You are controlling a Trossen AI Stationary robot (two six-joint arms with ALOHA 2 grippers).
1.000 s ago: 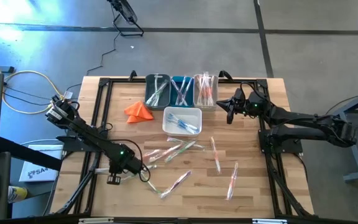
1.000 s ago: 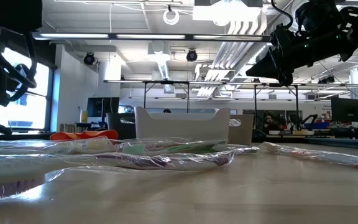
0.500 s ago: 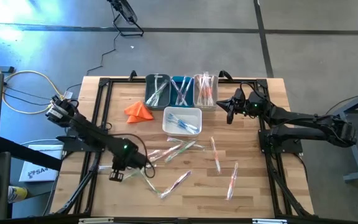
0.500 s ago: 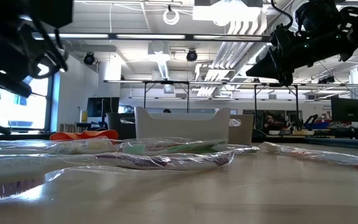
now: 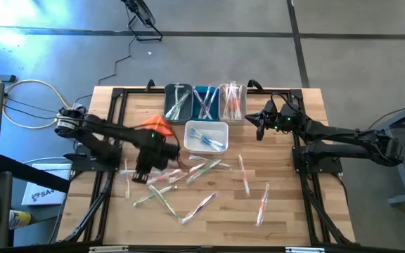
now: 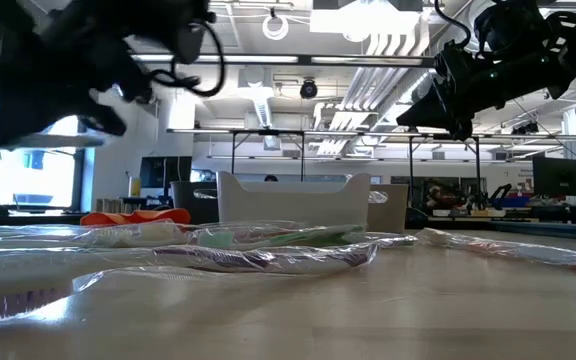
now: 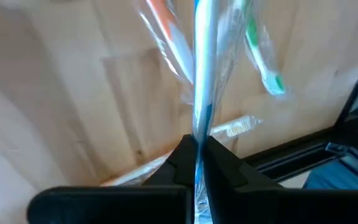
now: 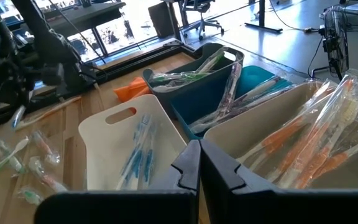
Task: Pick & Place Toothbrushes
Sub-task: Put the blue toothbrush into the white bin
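While its fingers pinch a blue-handled wrapped toothbrush (image 7: 202, 74), the left gripper (image 5: 143, 171) hangs over the table's (image 5: 287, 218) left-centre, its arm stretched low from the left edge. Loose toothbrushes (image 5: 188, 172) lie just right of it. The right gripper (image 5: 259, 128), fingers pressed together on nothing, waits beside the far bins (image 5: 204, 102).

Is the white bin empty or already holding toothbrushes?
Holding some: the white bin has several blue-handled wrapped toothbrushes lying inside, seen also from the right wrist.
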